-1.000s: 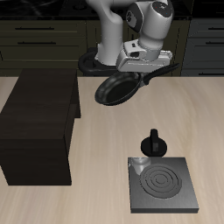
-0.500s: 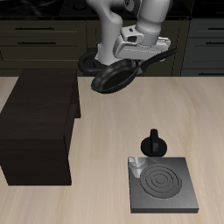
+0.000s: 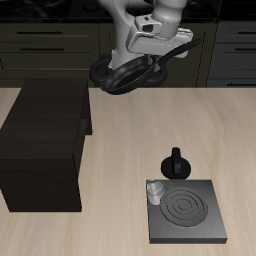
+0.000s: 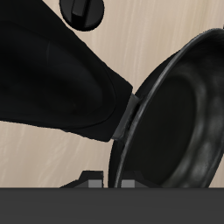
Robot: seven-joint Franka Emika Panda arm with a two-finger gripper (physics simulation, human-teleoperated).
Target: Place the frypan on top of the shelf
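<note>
The black frypan (image 3: pixel 124 76) hangs tilted in the air above the back of the table, held by its rim in my gripper (image 3: pixel 160 55), which is shut on it. In the wrist view the pan's round bowl (image 4: pixel 179 122) fills much of the frame, with its handle running off to the left. The shelf (image 3: pixel 45 140), a large dark boxy unit with a flat top, stands on the table; the pan is above and just beyond its back corner, not touching it.
A flat dark square burner plate with concentric rings (image 3: pixel 186 211) lies near the table's front edge. A small black knobbed object (image 3: pixel 176 163) stands just behind it, and also shows in the wrist view (image 4: pixel 83 10). Dark cabinets (image 3: pixel 40 40) line the back.
My gripper has risen and moved toward the shelf side, carrying the frypan with it. The pan is now higher and closer to the shelf's back corner.
</note>
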